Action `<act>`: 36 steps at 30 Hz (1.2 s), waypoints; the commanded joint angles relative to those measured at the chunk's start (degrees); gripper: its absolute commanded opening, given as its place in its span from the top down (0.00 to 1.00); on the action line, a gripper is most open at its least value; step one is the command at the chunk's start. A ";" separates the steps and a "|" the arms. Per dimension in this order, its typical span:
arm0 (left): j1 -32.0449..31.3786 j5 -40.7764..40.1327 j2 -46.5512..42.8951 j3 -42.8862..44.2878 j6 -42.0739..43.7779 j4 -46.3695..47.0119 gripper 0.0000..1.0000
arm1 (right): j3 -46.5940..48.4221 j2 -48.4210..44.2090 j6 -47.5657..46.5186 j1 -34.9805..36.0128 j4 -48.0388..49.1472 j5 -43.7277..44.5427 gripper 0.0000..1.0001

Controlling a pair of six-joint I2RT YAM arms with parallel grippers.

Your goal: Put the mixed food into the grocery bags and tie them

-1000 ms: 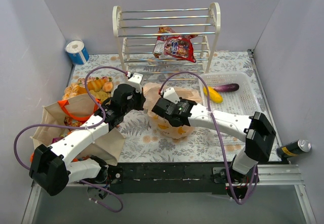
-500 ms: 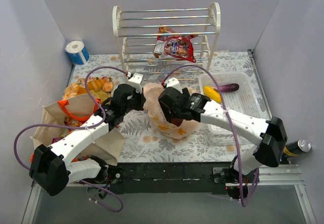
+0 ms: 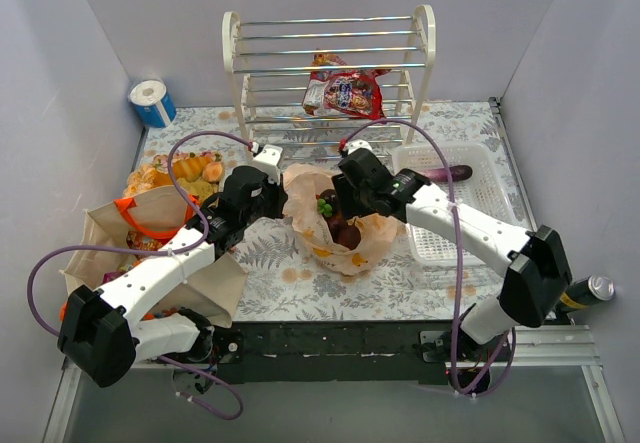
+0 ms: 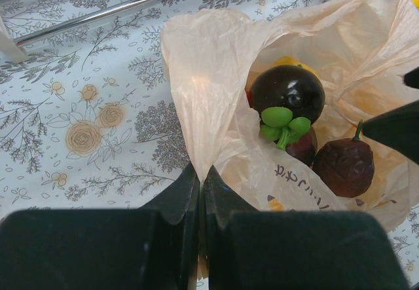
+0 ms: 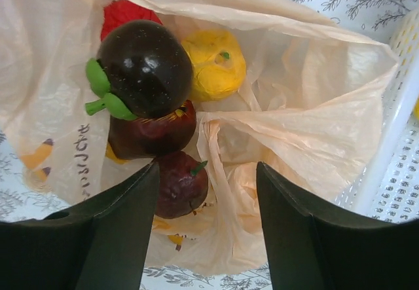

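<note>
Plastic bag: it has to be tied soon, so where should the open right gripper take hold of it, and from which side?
Probably the loose rim fold of the plastic bag nearest the basket, opposite the edge the left gripper pinches. Come down from above with the right gripper, jaws across the film: that fold stands clear of the fruit.
</note>
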 commanded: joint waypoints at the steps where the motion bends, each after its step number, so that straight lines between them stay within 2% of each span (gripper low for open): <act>1: -0.11 -1.07 -0.06 0.53 0.59 0.05 1.00 | 4.86 5.53 -2.71 -0.68 -0.45 0.81 0.34; 9: -0.11 -1.07 0.38 0.44 0.77 0.05 1.00 | 4.35 12.04 -3.33 -2.35 2.26 0.91 0.35; 14: -0.11 -1.24 0.65 0.61 0.85 0.05 1.00 | 4.35 14.67 -3.50 -3.84 2.71 -1.81 0.43; 17: -0.11 -1.42 0.91 0.61 0.85 0.13 1.00 | 5.49 15.55 -2.37 -3.76 -0.62 -2.52 0.46; 26: -0.11 -0.02 2.49 1.14 0.77 -0.04 1.00 | 2.95 10.46 -1.57 -3.14 -5.55 -3.66 0.41; 32: -0.11 0.16 1.79 0.96 0.68 -0.04 1.00 | -2.50 10.55 -0.34 -3.23 -3.01 -3.49 0.40; 35: -0.11 -0.19 1.44 0.88 0.68 -0.04 1.00 | -2.60 11.25 -0.51 -3.23 -1.78 -3.14 0.43; 36: -0.11 -0.36 1.35 0.79 0.68 0.04 1.00 | -2.07 11.34 -0.69 -3.32 -1.69 -2.61 0.49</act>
